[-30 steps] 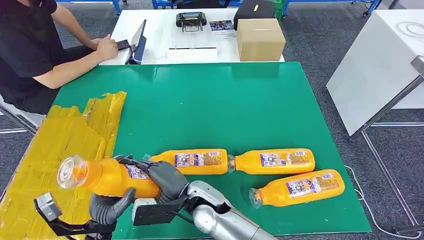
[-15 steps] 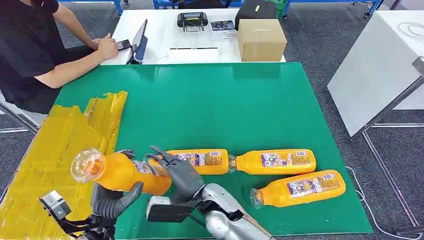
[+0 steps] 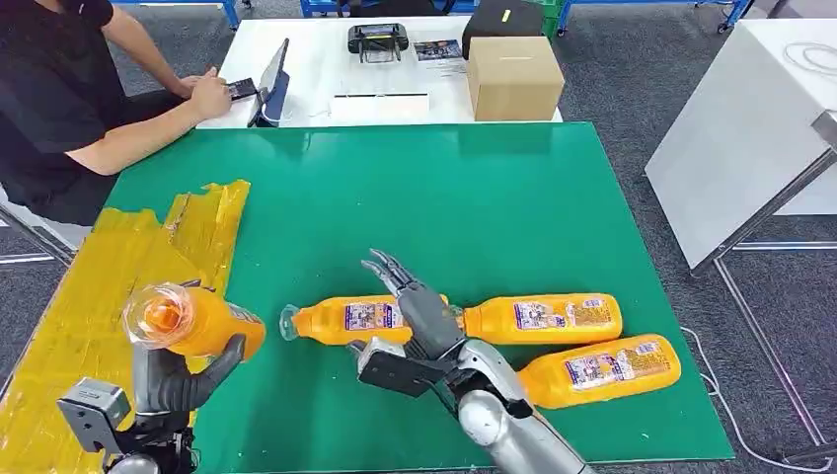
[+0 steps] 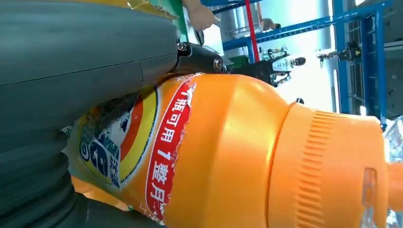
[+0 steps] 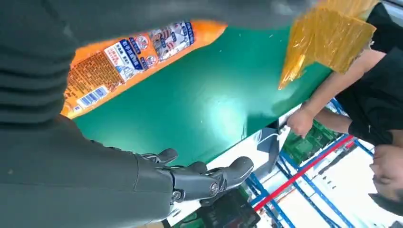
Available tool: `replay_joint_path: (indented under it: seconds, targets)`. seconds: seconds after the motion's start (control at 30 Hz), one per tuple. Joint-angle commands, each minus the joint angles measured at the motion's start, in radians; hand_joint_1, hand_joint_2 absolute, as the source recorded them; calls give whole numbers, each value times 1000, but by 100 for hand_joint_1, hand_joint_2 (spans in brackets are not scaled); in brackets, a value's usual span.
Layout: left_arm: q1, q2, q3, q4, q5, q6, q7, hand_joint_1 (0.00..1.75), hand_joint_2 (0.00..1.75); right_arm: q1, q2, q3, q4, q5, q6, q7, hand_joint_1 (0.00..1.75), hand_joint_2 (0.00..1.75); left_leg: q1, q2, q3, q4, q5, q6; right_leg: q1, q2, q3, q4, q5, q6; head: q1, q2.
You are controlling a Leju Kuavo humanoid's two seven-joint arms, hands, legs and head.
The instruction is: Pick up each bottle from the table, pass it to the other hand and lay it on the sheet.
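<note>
**Bottle in left hand, three on the table, none on the sheet**

Landmark: yellow sheet [image 3: 118,286], lying over the near-left corner of the green table [image 3: 444,197].

- Held bottle [image 3: 197,324]: orange, gripped around its body by the left hand [image 3: 178,380], raised just above the sheet's inner edge, clear cap turned toward the camera. The left wrist view shows the fingers wrapped over its label.
- Right hand [image 3: 419,311]: holds nothing, fingers spread and extended, poised over the table well to the right of the sheet, above the junction of two lying bottles.
- First lying bottle [image 3: 360,319]: on its side on the table, nearest the sheet, not touching it.
- Second lying bottle [image 3: 543,317]: on its side, end to end with the first, farther from the sheet.
- Third lying bottle [image 3: 602,367]: on its side, farthest from the sheet, near the table's front edge.

Progress, as judged: one bottle is lifted and sits in the left hand, so its handover looks complete; laying it down remains. No bottle rests on the sheet. Three await the full cycle.
</note>
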Motion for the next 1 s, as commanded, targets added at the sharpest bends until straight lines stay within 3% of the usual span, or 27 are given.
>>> replay_joint_path:
  seconds: [0.03, 0.17, 0.23, 0.27, 0.47, 0.6, 0.63, 0.67, 0.87, 1.0]
  targets:
    - [-35, 2, 27, 40, -3, -1, 0, 175, 175, -14, -25, -15, -2, -2, 8, 3, 0, 0, 0, -1, 1, 0, 0, 0, 1, -1, 2, -1, 0, -1, 0, 0]
    - [-35, 2, 27, 40, -3, -1, 0, 175, 175, -14, -25, -15, -2, -2, 8, 3, 0, 0, 0, -1, 1, 0, 0, 0, 0, -1, 1, -1, 0, 0, 0, 0]
    - [-52, 9, 65, 52, -197, 165, -21, 175, 175, -17, -36, -29, -8, 1, 9, 1, 0, 0, 1, -1, 2, 0, -1, 0, 1, -1, 3, -1, 0, -1, 0, 0]
    - [-71, 27, 97, 76, -296, 241, -16, 175, 175, -27, -51, -35, -6, -8, 35, 10, 0, 175, 1, -1, 3, 0, -1, -1, 1, -1, 4, -1, -1, -1, 0, 0]
    - [-110, 153, 152, 252, -776, 490, 59, 175, 175, -104, -99, -12, 110, -56, 147, 5, 0, 175, 1, 0, 5, -2, 0, -1, 1, 1, 5, -3, 1, -1, 0, 0]
    - [-163, 269, 76, 437, -1055, 525, 211, 175, 175, -225, -111, 49, 243, -124, 226, 21, 0, 175, -1, 0, 4, -3, 1, 0, -1, 1, 3, -1, 1, -1, 0, 0]
    - [-178, 331, 27, 508, -1130, 428, 259, 175, 175, -257, -113, 71, 280, -140, 265, 30, 0, 175, 0, 0, 5, -3, 1, -1, 0, 1, 4, -2, 1, -1, 0, 0]
    - [-214, 363, 19, 599, -1103, 448, 240, 175, 175, -298, -105, 88, 333, -154, 272, 25, 0, 175, 1, 0, 5, -3, 1, -1, 1, 1, 5, -3, 1, -1, 0, 0]
    - [-237, 375, 15, 686, -1096, 469, 213, 175, 175, -326, -85, 104, 376, -158, 268, 20, 0, 175, 1, 1, 5, -2, 1, -1, 2, 1, 5, -2, 0, -1, 0, 0]
    - [-229, 375, 0, 672, -1138, 476, 266, 175, 175, -332, -83, 128, 389, -159, 262, 24, 0, 175, 2, -1, 5, -1, 0, -1, 2, -1, 7, -2, -1, -1, 0, 0]
